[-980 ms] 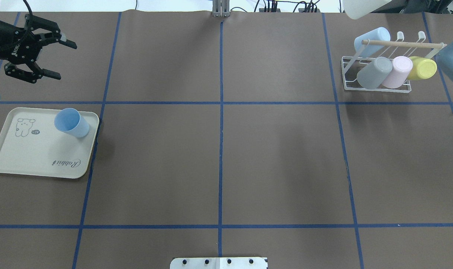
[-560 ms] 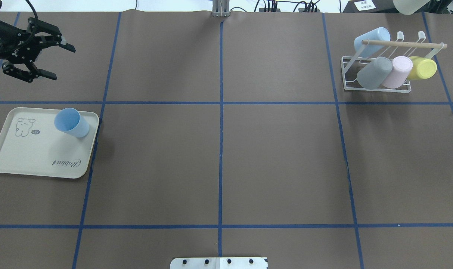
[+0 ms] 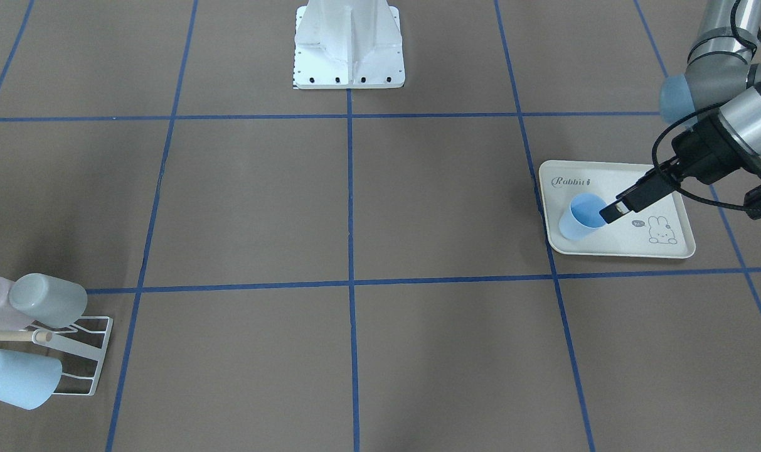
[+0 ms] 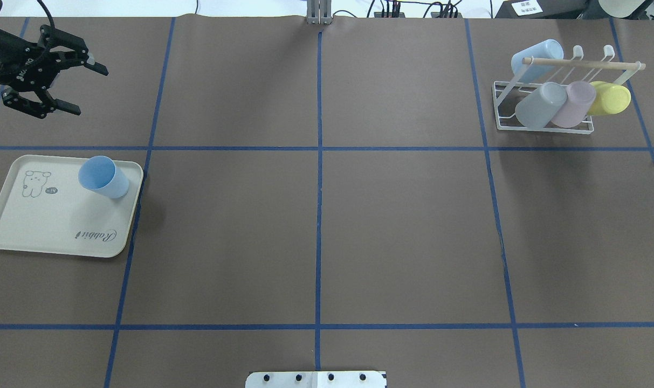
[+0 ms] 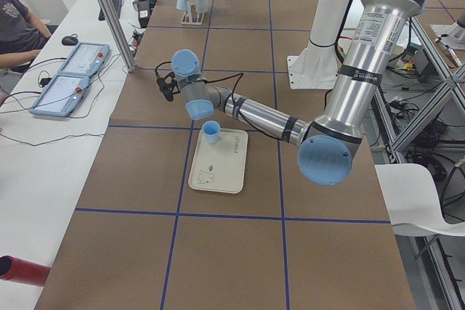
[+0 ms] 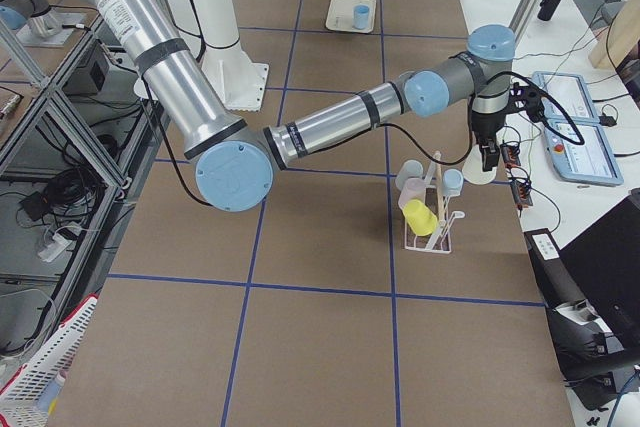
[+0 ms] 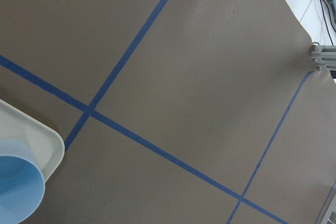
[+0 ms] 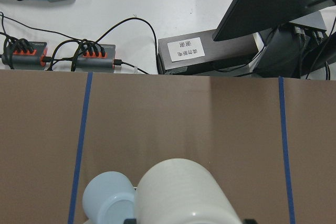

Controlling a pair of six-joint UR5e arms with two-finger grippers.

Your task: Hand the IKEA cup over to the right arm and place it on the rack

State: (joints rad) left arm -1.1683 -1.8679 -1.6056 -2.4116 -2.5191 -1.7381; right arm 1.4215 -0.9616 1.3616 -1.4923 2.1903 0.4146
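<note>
Left gripper (image 4: 89, 91) has edged slightly left, jaws spread, empty, hovering near tray (image 4: 46, 231). IKEA cup (image 4: 103, 177) upright on tray corner, ungrasped. Rack (image 4: 542, 128) carries four cups. Right gripper (image 6: 487, 157) is near rack, holding a white cup. Pickup from tray not yet begun.

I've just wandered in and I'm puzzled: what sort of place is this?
Likely a robotics lab: a left arm and right arm at a table gridded with blue tape, and control tablets on a side desk.
</note>
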